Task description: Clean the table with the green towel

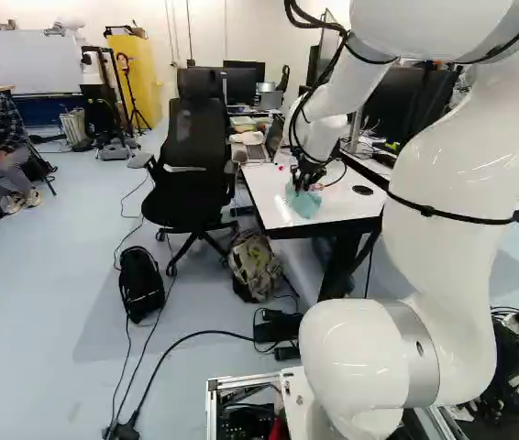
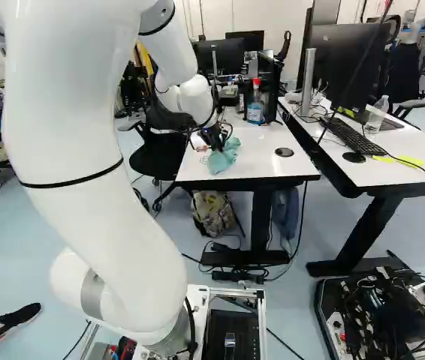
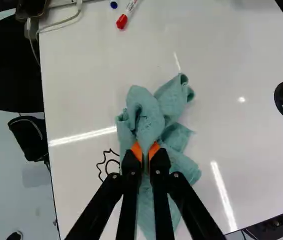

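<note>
White table, roughly 12 o'clock from the base. White arm reaches out over it. Black office chair at 11 o'clock in the left base view, drawn up beside the table. Camo backpack on the floor, left of the table leg; black bag further left, around 10.

Green towel: on the table, near its front edge, bunched up. Taking 12 as dead ahead of the fingers in the wrist view, folds poke out at 12 and 1, cloth spreads to 4, tail runs back under the fingers to 6.

Pincer is clamped on the towel, a fold pinched between the orange pads. I have it down at table level.

Bottle with red top stands on the table, 1 o'clock from my grip. Black grommet at 2. Red-capped marker just short of 12, well apart from the cloth. Blue-tipped marker beside it, partly cut off. Black scribble between 8 and 9, right beside the towel.
</note>
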